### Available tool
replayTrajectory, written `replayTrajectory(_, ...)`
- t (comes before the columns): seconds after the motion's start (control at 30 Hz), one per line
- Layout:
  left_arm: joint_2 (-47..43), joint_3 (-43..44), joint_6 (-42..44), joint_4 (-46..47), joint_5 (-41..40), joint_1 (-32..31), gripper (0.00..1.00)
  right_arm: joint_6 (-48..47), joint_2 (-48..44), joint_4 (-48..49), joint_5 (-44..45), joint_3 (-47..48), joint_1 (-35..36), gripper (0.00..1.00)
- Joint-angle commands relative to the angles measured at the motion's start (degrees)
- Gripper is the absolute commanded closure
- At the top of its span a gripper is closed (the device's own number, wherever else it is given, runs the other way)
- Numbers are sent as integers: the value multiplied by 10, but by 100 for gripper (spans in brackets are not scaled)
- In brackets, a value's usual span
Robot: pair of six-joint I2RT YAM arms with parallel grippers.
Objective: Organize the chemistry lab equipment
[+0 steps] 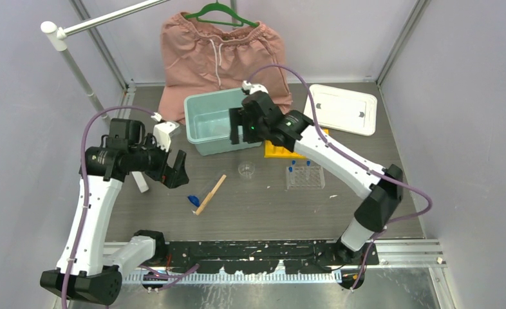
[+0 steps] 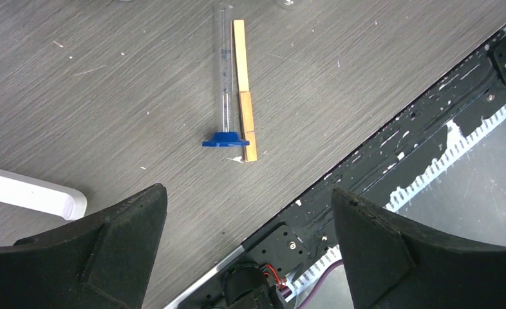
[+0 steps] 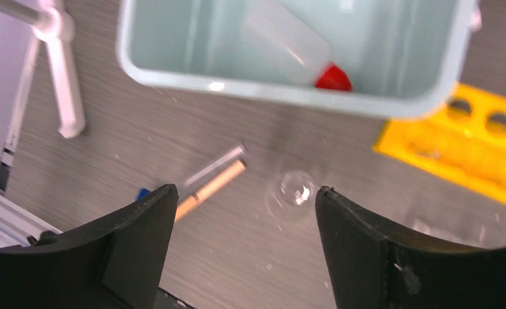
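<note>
the wooden stick [image 2: 243,90] and a clear tube [image 2: 225,71] on the small blue piece [image 2: 224,140] lie close alongside, upper middle of the left wrist frame, long axes pointing up-frame, dead ahead of the left gripper [image 2: 249,196]. its fingers are spread, empty, and that arm crouches nearer. the right gripper [image 3: 244,199] hangs released above the squeeze bottle [image 3: 289,48] in the teal bin [image 3: 250,89].

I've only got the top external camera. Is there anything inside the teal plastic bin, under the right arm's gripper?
Observer: Yes. The right wrist view shows a white squeeze bottle with red nozzle lying in the teal plastic bin.
Operator: What's the small blue piece beside the wooden stick?
Observer: In the left wrist view it's the blue base of a slim clear graduated tube lying alongside the wooden stick.
Operator: Is that arm holding anything?
Observer: No, the right gripper is open and empty.
</note>
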Motion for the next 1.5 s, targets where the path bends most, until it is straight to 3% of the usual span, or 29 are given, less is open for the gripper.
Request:
replayTrajectory(0.0, -14, -17, 26, 33, 1, 2, 1, 4, -60, 29, 17, -111, -12, 23)
replayTrajectory(0.13, -12, -29, 33, 32, -2, 2, 1, 15, -74, 19, 23, -182, -13, 35)
replayTrajectory(0.3, -19, -74, 43, 56, 2, 2, 6, 37, -63, 53, 8, -240, -11, 40)
replayTrajectory(0.5, 1, -89, 29, 68, -22, 2, 10, 33, -32, 72, 44, -208, 42, 42)
replayTrajectory(0.63, 3, -115, 58, 96, -16, 2, 16, 40, -8, 44, 63, -179, 42, 43)
replayTrajectory(0.93, 69, -174, 129, 143, -38, -16, 25, 61, -27, 54, 104, -215, 36, 49)
replayTrajectory(1.17, 120, -185, 121, 196, -63, -91, 26, 82, -52, 75, 93, -255, 16, 53)
replayTrajectory(1.37, 202, -166, 134, 237, -98, -121, 39, 107, -120, 92, 87, -301, 16, 59)
replayTrajectory(1.47, 234, -161, 136, 250, -106, -133, 41, 113, -154, 93, 79, -311, 18, 59)
